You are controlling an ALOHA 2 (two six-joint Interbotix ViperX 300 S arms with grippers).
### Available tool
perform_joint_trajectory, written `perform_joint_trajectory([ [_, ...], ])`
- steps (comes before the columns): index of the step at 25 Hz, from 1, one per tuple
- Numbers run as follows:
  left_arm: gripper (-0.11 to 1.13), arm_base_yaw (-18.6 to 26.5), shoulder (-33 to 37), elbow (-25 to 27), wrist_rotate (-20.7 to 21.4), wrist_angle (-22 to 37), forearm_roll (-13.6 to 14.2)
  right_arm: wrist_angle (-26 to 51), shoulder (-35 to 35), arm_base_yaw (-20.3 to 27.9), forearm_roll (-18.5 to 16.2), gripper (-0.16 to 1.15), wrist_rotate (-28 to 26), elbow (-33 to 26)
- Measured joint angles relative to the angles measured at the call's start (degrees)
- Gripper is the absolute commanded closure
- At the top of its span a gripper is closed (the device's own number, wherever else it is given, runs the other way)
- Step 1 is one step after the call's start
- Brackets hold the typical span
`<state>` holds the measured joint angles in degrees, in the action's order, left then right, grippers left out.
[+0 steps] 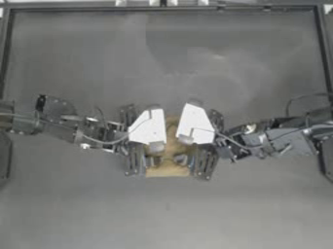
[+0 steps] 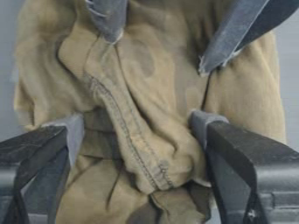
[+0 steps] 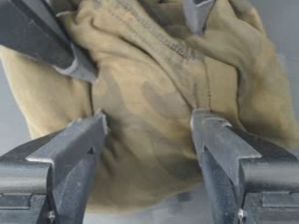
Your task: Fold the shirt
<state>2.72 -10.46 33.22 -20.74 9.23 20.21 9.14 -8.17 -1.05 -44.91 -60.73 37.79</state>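
The left hand (image 2: 137, 131) and the right hand (image 3: 149, 131) face each other, both wide open — each straddles the bunched shirt (image 1: 168, 163) without gripping it. The shirt lies between them on the desk (image 1: 162, 58).

Dark grey table (image 1: 162, 58), framed edges.

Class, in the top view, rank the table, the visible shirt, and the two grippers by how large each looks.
1. Table, by far.
2 and 3. Left gripper and right gripper: alike.
4. Shirt, mostly hidden under both grippers.
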Motion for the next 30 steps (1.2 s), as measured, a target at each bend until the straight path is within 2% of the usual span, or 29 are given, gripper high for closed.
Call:
perform_joint_trajectory([
  [4,0.02,0.26,0.88,-0.35,0.35,1.49,0.18,1.49,1.05,-0.44,-1.14,0.07,0.00,-0.35],
  [9,0.08,1.85,3.52,-0.35,0.53,2.37,2.29,3.78,4.75,-0.79,-3.43,0.07,-0.09,-0.35],
  [13,0.15,3.34,6.42,0.00,0.62,1.76,3.43,4.39,8.35,-0.79,-5.80,0.07,-0.35,-0.18],
  [17,0.15,5.19,8.70,0.79,0.62,-0.35,3.87,3.87,10.90,-0.79,-8.53,0.07,-2.02,0.53],
  [21,0.15,7.21,10.37,2.20,0.44,-4.31,3.96,2.02,12.92,-0.79,-14.24,0.07,-7.12,1.41],
  [26,0.14,8.88,11.69,5.10,0.35,-14.33,3.87,-0.97,13.89,-0.79,-24.08,0.07,-15.21,1.67],
  [30,0.14,10.02,11.69,7.56,0.35,-21.27,2.11,-1.67,13.97,-0.97,-30.67,0.07,-21.45,1.67],
])
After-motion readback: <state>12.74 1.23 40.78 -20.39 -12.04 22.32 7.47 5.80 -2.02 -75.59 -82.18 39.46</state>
